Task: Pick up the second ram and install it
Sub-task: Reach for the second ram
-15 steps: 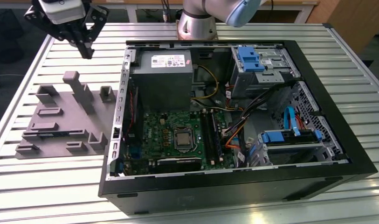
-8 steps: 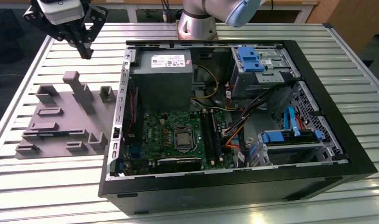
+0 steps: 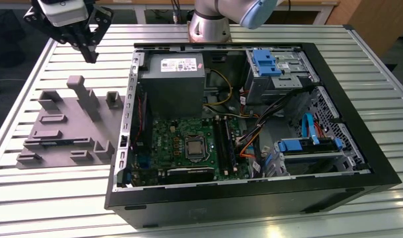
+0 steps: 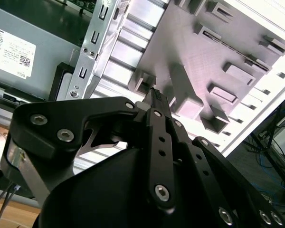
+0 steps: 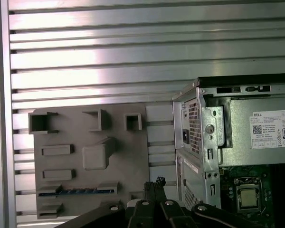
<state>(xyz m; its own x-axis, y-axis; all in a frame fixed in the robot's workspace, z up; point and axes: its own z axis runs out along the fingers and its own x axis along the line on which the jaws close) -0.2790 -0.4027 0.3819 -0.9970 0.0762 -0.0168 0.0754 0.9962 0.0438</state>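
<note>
The thin blue circuit-board ram stick [image 5: 78, 191] stands on edge in a slot at the near end of the grey fixture plate [image 3: 72, 116]. Its long axis runs across the exterior view's left-right, with the grey plate around it. Farther back, the black gripper [image 3: 90, 57] hangs well above the plate, jaws closed and empty.

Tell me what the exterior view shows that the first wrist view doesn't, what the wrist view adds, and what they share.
Exterior view's extras: the arm's base, the blue drive clips and the cables inside the case.
First wrist view's extra: the case's outer rear wall with its vent grille.
Shared: the gripper, jaws shut and holding nothing, near the gray fixture; the second ram lying in a fixture slot; the power supply; the processor socket.
</note>
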